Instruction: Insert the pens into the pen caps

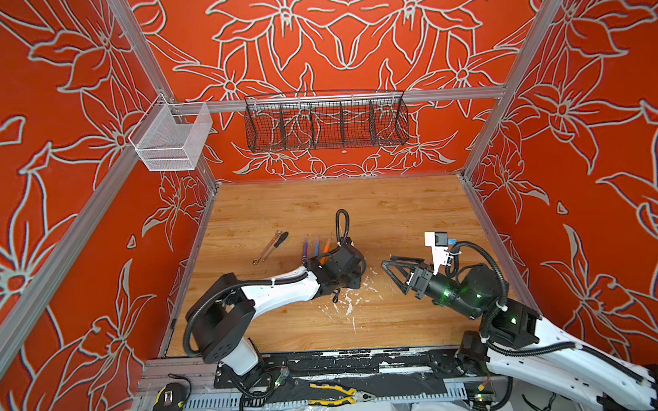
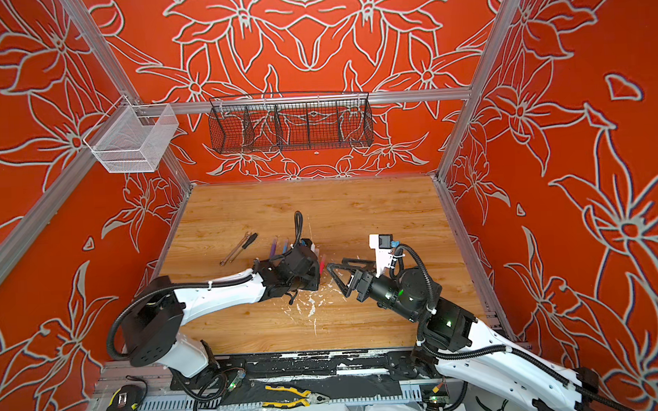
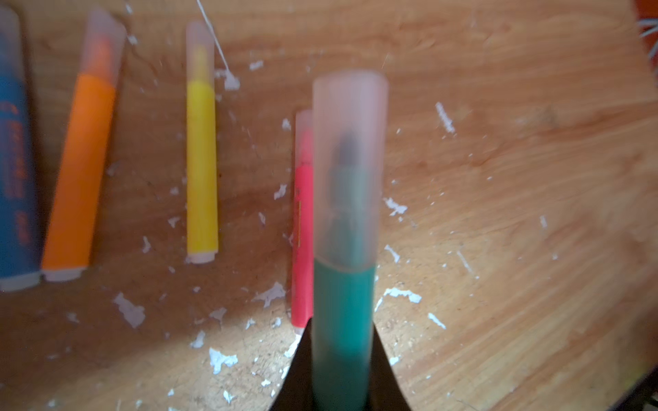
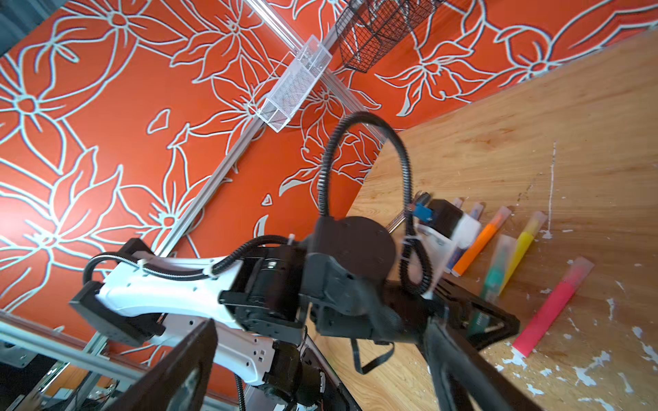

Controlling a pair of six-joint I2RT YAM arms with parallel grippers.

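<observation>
The left jaws are pinched on the green pen [image 3: 343,302], whose tip is sheathed in a translucent cap [image 3: 350,160]; it is held over the surface [image 3: 498,178] near the middle of both top views. The right jaws are spread wide and empty, just right of centre. The pink-red pen [image 3: 302,249], yellow pen [image 3: 202,160], orange pen [image 3: 80,170] and blue pen [image 3: 16,178] are laid capped alongside, among white flecks [image 3: 130,313].

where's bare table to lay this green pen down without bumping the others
Free: the wide far strip of table between the pens and the back wall, and the wood beside the pink-red pen away from the yellow pen. Crowded: the capped row by the left gripper holding the green pen, with the wrench to its left.
</observation>
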